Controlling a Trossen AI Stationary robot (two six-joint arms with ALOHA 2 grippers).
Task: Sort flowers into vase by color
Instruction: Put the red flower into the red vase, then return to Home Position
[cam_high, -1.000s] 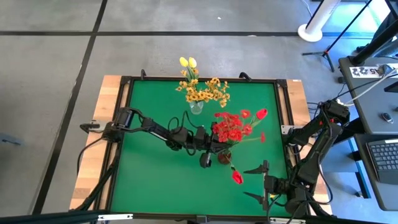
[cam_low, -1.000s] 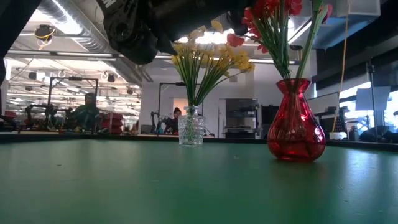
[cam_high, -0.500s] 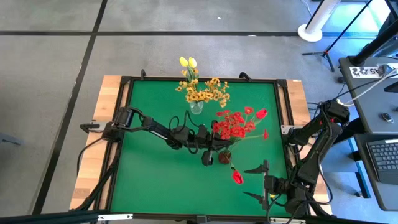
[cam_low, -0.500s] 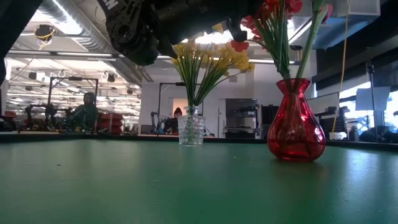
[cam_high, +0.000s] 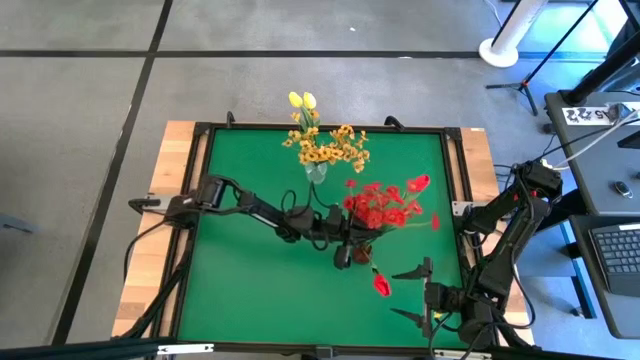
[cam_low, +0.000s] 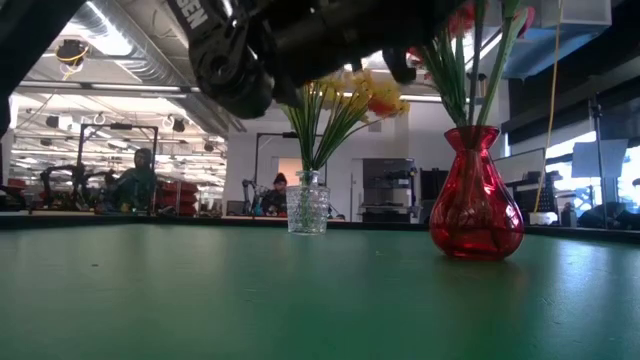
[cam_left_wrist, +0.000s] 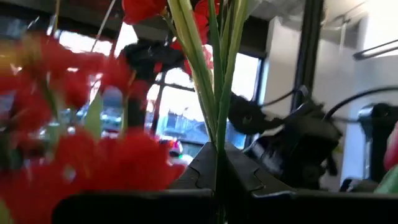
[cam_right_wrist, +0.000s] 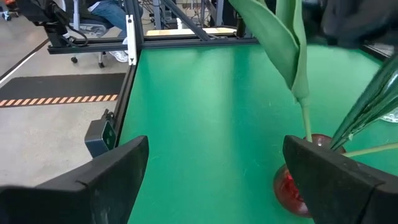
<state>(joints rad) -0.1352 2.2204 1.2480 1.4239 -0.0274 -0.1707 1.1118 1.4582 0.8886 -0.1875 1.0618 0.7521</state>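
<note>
A workshop with ceiling lights, benches and 2 seated people (cam_low: 135, 178) stretches behind the green table (cam_high: 250, 290), which sits in a black frame on a wooden base.

Taking the red vase (cam_low: 476, 208) as the landmark: it stands right of the table's middle, upright, with red flowers (cam_high: 378, 207) fanning out above it. 1 red tulip (cam_high: 381, 284) leans out of the vase toward the table's near edge, and another red tulip (cam_high: 418, 183) leans toward the far right. Behind the red vase, toward the far edge, stands a clear glass vase (cam_low: 307, 203) holding yellow flowers (cam_high: 330, 147), with 2 yellow tulips (cam_high: 302, 100) at their top. The 2 vases are well apart.

The left gripper (cam_high: 345, 243) reaches from the left side of the table and hovers just beside the red vase, above it. Its fingers (cam_left_wrist: 205, 171) are closed tight on the green stems (cam_left_wrist: 211, 81) of a red spray, whose blurred red blooms fill the left wrist view.

The right gripper (cam_high: 417, 292) waits near the table's right front corner, well apart from the red vase, with its fingers (cam_right_wrist: 112, 168) spread wide and nothing between them.
</note>
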